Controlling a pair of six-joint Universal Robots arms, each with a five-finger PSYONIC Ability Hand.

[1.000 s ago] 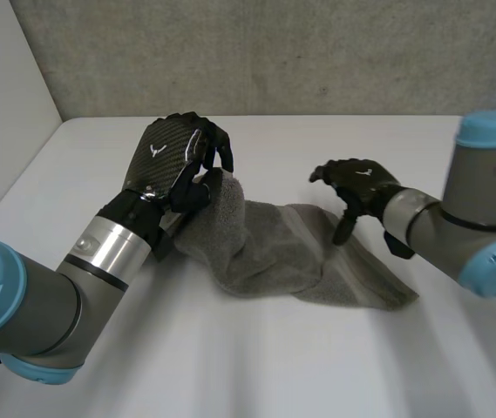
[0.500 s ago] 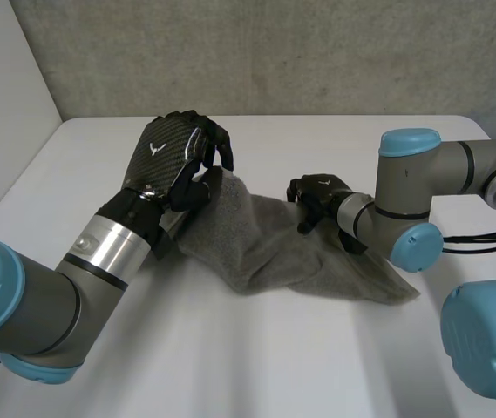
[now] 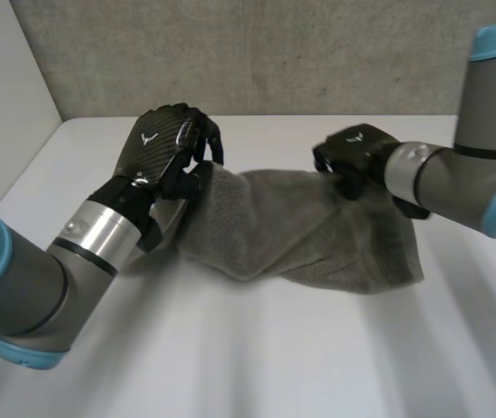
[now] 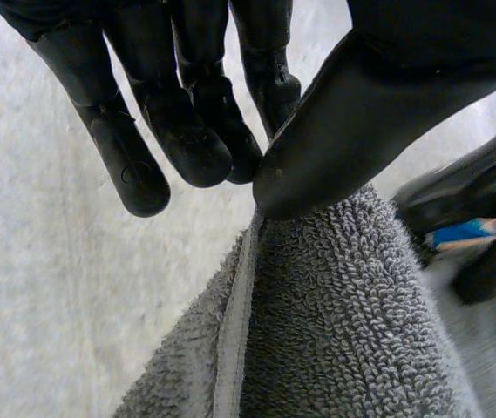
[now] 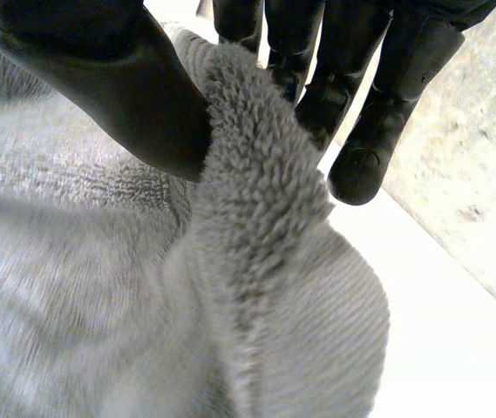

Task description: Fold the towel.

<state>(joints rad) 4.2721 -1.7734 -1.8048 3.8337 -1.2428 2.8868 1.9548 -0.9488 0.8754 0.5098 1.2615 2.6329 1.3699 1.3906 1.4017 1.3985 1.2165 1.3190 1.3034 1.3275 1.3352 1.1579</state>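
1. Grey terry-cloth towel (image 3: 309,235) is held up between both hands over the white table (image 3: 256,357). Its upper edge is raised, and its wrinkled lower part sags down and appears to rest on the tabletop.
2. At the towel's left end, the black left hand (image 3: 165,152) holds the cloth raised. In the left wrist view you see the thumb (image 4: 317,148) pressing the hemmed edge against the curled fingertips (image 4: 200,152), so the cloth is pinched there.
3. At the towel's right end, the black right hand (image 3: 356,157) has the upper edge. Its wrist view shows a ridge of pile squeezed between the thumb (image 5: 117,87) and the fingers (image 5: 317,104).
4. You can take the grasping stage as done, since both ends are gripped and lifted. No clean fold shows yet. What is left is to bring one edge over the other and lay the cloth flat.
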